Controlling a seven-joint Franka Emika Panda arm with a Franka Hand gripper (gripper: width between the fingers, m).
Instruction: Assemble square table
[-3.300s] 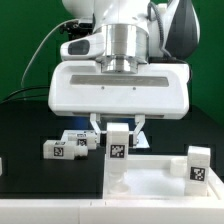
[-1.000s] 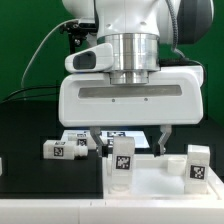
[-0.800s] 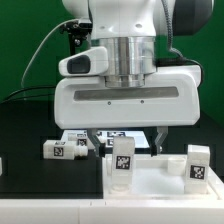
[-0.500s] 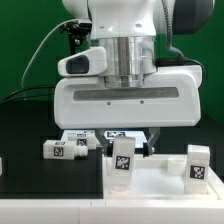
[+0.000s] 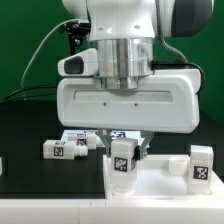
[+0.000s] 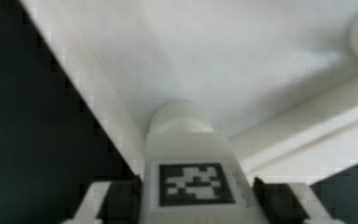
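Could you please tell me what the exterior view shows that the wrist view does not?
Only exterior: the arm, loose legs lying on the black table, and a second upright leg. Only wrist: the tagged leg seen lengthwise from above. Both: that leg upright on the top, between the end effector fingers.

A robotics lab: green backdrop [image 5: 25,40], black tabletop [image 5: 25,125], white legs [image 5: 57,149] with printed black-and-white marker tags.
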